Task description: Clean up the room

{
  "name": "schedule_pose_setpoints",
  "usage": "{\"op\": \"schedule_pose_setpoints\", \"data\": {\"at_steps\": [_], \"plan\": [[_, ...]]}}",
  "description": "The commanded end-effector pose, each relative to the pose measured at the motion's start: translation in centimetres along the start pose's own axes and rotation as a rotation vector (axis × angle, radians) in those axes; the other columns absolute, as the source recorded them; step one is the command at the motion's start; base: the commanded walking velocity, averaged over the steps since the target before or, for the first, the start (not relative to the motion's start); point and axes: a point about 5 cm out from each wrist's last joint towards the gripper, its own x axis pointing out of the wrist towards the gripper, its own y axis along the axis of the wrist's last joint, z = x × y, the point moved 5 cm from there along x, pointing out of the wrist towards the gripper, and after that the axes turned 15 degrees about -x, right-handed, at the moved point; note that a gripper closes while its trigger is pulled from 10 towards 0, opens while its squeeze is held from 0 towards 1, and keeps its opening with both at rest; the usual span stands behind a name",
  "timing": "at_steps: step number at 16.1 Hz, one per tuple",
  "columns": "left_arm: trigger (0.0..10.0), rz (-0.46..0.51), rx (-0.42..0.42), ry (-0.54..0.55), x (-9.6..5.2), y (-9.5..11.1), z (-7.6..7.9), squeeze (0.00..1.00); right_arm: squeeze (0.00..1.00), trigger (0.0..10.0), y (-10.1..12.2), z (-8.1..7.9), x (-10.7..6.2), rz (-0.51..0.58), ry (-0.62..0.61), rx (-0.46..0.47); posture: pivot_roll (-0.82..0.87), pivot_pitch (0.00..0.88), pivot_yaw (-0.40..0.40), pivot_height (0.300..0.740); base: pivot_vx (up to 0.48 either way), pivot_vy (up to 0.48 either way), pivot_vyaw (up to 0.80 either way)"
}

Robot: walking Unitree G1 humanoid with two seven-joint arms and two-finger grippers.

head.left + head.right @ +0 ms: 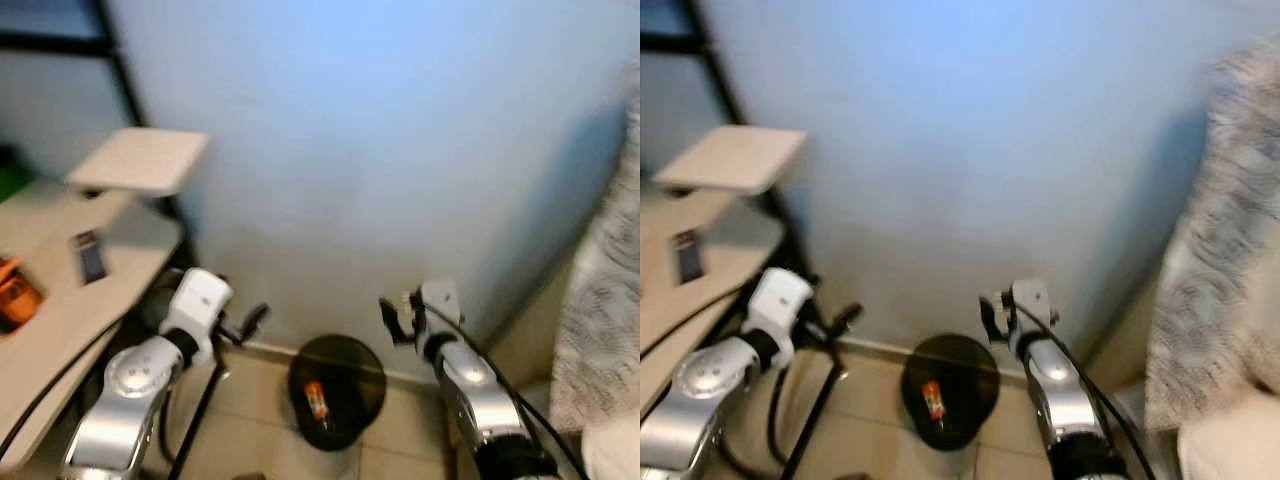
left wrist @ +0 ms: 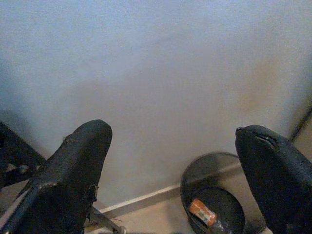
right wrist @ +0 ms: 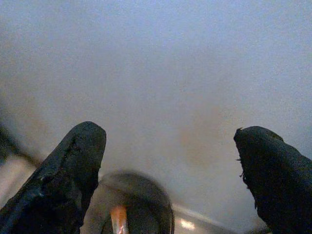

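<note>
A round black bin (image 1: 352, 352) stands on the tiled floor against the pale blue wall, between my two arms. An orange can-like item (image 1: 316, 400) lies inside it, also visible in the left wrist view as the orange item (image 2: 202, 210) and in the right wrist view as a blurred orange item (image 3: 118, 219). My left gripper (image 1: 245, 325) is raised left of the bin, open and holding nothing. Just above the bin's right side my right gripper (image 1: 392, 318) is open too, with only wall between its fingers (image 3: 73, 165).
A light wooden desk (image 1: 60, 320) at the left carries an orange object (image 1: 15, 292) and a dark flat device (image 1: 88, 255); a pale board (image 1: 140, 158) sits above it. Black desk legs and cables hang near my left arm. Grey patterned fabric (image 1: 600, 320) hangs at the right.
</note>
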Motion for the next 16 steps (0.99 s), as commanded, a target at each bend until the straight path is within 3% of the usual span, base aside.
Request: {"op": "schedule_pose_setpoints", "data": {"at_steps": [1, 3, 6, 10, 13, 16], "plan": [[10.0, 0.016, -0.006, 0.04, 0.0, 0.5, -0.3, 0.0, 1.0, 10.0, 1.5, 0.7, -0.1, 0.039, -0.045, 0.035, 0.1, 0.0, 0.013, 0.74, 0.0, 0.0, -0.77], [10.0, 0.039, -0.004, 0.061, 0.4, 1.0, 0.2, 0.0, 1.0, 10.0, 3.3, 0.7, -0.5, 0.076, -0.077, 0.018, 0.07, 0.0, 0.03, 0.74, 0.0, 0.0, -0.77], [10.0, 0.062, -0.009, 0.137, 0.6, 1.4, -0.2, 0.0, 1.0, 10.0, 3.6, 1.7, -1.0, 0.061, -0.101, 0.06, 0.06, 0.0, 0.051, 0.74, 0.0, 0.0, -0.77], [10.0, 0.086, -0.041, 0.215, 0.8, 2.3, -1.9, 0.0, 1.0, 10.0, 5.4, 3.4, -1.3, 0.076, -0.172, 0.085, 0.05, 0.0, 0.039, 0.74, 0.0, 0.0, -0.77], [10.0, 0.078, -0.047, 0.228, 1.2, 2.2, -2.2, 0.0, 1.0, 10.0, 5.5, 3.2, -1.1, 0.061, -0.172, 0.06, 0.04, 0.0, 0.045, 0.74, 0.0, 0.0, -0.74], [10.0, 0.073, -0.021, 0.179, 1.3, 2.3, -0.9, 0.0, 1.0, 10.0, 5.6, 2.4, -1.2, 0.061, -0.156, 0.077, 0.07, 0.0, 0.035, 0.74, 0.0, 0.0, -0.75]]}}
